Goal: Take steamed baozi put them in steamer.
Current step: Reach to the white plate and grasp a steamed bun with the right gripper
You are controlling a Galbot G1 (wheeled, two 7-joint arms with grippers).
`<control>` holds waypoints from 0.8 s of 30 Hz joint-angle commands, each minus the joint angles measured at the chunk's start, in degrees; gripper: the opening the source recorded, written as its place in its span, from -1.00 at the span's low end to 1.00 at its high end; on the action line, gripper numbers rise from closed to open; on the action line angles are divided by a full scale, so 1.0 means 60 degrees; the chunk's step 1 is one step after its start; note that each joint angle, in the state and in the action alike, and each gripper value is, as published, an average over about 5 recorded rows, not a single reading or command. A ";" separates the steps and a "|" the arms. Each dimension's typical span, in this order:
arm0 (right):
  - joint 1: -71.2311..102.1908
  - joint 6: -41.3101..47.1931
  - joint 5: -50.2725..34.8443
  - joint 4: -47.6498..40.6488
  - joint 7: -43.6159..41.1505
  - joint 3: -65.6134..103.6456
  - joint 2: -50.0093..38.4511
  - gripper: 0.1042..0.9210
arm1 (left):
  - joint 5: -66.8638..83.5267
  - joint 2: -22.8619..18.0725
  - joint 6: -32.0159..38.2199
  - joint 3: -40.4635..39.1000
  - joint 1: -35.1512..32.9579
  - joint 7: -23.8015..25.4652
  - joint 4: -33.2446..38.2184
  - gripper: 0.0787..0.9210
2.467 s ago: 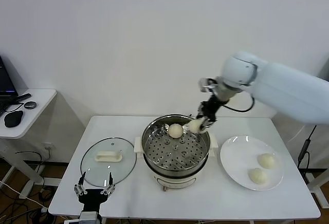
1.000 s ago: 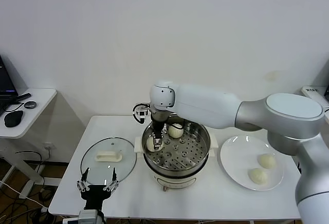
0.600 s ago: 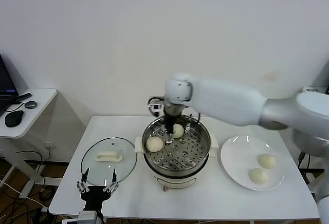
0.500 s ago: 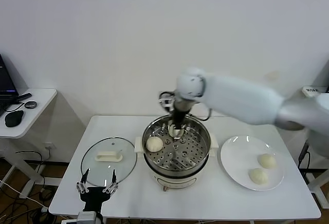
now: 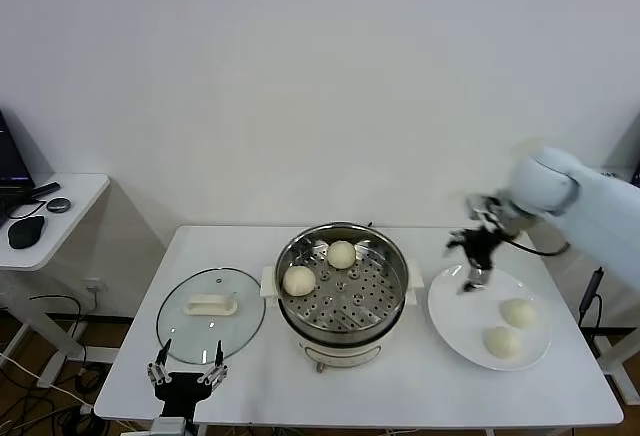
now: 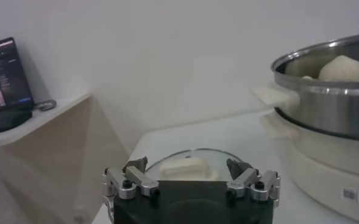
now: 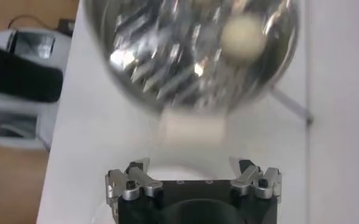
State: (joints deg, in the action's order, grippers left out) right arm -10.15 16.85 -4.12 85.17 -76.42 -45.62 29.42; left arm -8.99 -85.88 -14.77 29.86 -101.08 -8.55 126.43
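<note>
The steamer (image 5: pixel 342 291) stands mid-table with two steamed baozi on its perforated tray, one at the left (image 5: pixel 300 279) and one at the back (image 5: pixel 342 253). Two more baozi (image 5: pixel 520 312) (image 5: pixel 502 342) lie on the white plate (image 5: pixel 460 316) to the right. My right gripper (image 5: pixel 470 274) hangs open and empty over the plate's left rim, between steamer and plate. Its wrist view shows the steamer (image 7: pixel 191 55) blurred with a baozi (image 7: pixel 243 33) beyond the open right gripper (image 7: pixel 194 173). My left gripper (image 5: pixel 185 376) is parked open at the table's front left edge.
The glass lid (image 5: pixel 210 311) with its white handle lies flat left of the steamer, right before the left gripper (image 6: pixel 191 173); the left wrist view shows that lid (image 6: pixel 188 167) and the steamer (image 6: pixel 331 91). A side table (image 5: pixel 50 206) with a mouse stands far left.
My right gripper let go of a baozi at the steamer's left side, rose out of the pot and swung right to above the plate. The left arm has not moved.
</note>
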 commanded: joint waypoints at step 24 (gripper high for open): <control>0.4968 -0.2382 0.3954 -0.1662 0.0006 0.3831 0.0021 0.76 | -0.0013 -0.0119 -0.0105 0.0153 -0.0035 0.0081 -0.0440 0.77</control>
State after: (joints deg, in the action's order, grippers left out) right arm 17.80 3.85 16.73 77.53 -76.88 -24.12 28.16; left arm -9.08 -86.62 -15.38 30.74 -101.37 -8.07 124.52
